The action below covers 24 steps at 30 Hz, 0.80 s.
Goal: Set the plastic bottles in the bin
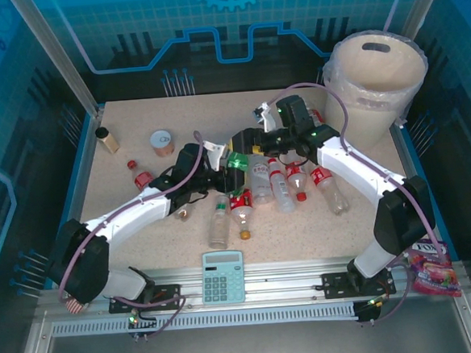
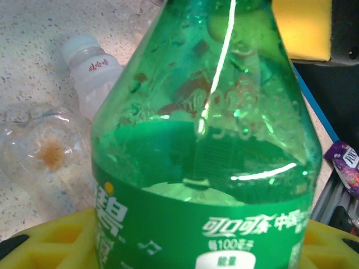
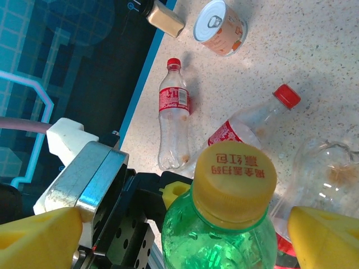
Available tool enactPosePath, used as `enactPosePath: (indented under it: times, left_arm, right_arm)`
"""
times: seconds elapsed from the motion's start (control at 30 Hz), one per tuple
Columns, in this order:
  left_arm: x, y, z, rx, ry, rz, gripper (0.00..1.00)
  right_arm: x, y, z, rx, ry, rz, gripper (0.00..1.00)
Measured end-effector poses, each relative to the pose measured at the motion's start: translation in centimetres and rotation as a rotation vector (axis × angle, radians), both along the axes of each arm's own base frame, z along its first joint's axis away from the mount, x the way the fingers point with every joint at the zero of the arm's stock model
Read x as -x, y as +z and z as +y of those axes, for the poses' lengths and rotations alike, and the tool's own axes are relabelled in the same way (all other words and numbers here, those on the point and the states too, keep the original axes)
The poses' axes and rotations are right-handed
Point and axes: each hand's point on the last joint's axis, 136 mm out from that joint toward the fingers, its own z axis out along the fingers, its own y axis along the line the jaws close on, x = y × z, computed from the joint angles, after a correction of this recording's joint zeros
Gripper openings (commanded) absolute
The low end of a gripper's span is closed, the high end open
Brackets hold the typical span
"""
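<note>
A green bottle (image 1: 236,162) with a yellow cap (image 3: 235,176) is held off the table by my left gripper (image 1: 223,168), whose yellow fingers (image 2: 50,241) are shut on its labelled body (image 2: 207,140). My right gripper (image 1: 265,142) stands open, and its yellow fingers (image 3: 33,238) straddle the bottle's neck without touching it. Several red-capped clear bottles (image 1: 281,185) lie under and near both grippers, and one more (image 1: 141,177) lies to the left. The cream bin (image 1: 376,110) stands at the far right corner.
A tin can (image 1: 162,141) and a small brown jar (image 1: 108,139) sit at the far left. A calculator (image 1: 224,276) lies on the front rail, and a purple snack packet (image 1: 432,268) lies at the front right. Blue walls enclose the table.
</note>
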Motion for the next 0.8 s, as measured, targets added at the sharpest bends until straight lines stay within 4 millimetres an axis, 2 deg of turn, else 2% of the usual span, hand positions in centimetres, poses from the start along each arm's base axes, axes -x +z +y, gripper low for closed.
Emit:
enactPosePath:
  times: [0.23, 0.4, 0.47, 0.67, 0.8]
  left_arm:
    - [-0.5, 0.5, -0.1, 0.002, 0.019, -0.033, 0.56]
    - [-0.7, 1.5, -0.8, 0.028, 0.006, -0.08, 0.56]
    - [-0.7, 1.7, -0.9, 0.031, 0.005, -0.085, 0.56]
    - [-0.9, 2.2, -1.3, 0.043, -0.002, -0.103, 0.56]
    - [-1.1, 2.6, -1.9, 0.051, -0.007, -0.119, 0.58]
  right_arm:
    - [-0.5, 0.2, -0.6, -0.037, -0.01, -0.001, 0.9]
    - [-2.1, -0.9, -3.4, -0.034, -0.095, 0.037, 0.91]
    - [-2.4, -0.8, -3.8, -0.037, -0.104, 0.038, 0.92]
    - [-1.1, -0.8, -2.2, -0.047, -0.048, 0.047, 0.93]
    - [-0.2, -1.7, -0.9, -0.049, -0.006, 0.074, 0.9]
